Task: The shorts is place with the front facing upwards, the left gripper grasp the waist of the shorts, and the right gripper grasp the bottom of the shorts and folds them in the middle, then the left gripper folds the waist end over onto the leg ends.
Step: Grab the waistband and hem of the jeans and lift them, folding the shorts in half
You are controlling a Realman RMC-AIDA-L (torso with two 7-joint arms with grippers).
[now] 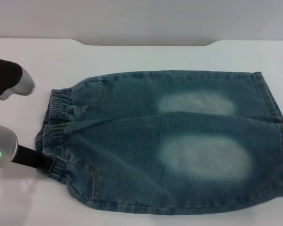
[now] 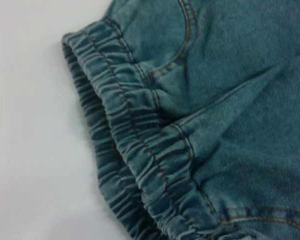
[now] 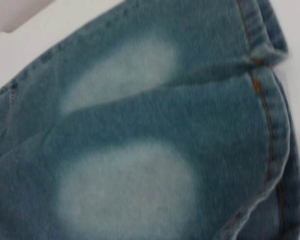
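White bench [image 1: 146, 54] w/ the shorts [image 1: 179, 141] laid flat across it, front up, both pale faded patches showing. The waist [image 1: 54, 127] is on the robot's left side, the leg ends [image 1: 273, 108] off to the right. Left pincer [image 1: 46, 165] sits low at the near corner of the waist, black tip touching the ruffled elastic; can't tell if it's wide or narrow or actually gripping. Left wrist cam is just a close look at the crinkly band [image 2: 135, 150]. Right pincer isn't visible anywhere; its wrist cam looks down at the hems [image 3: 270, 125].
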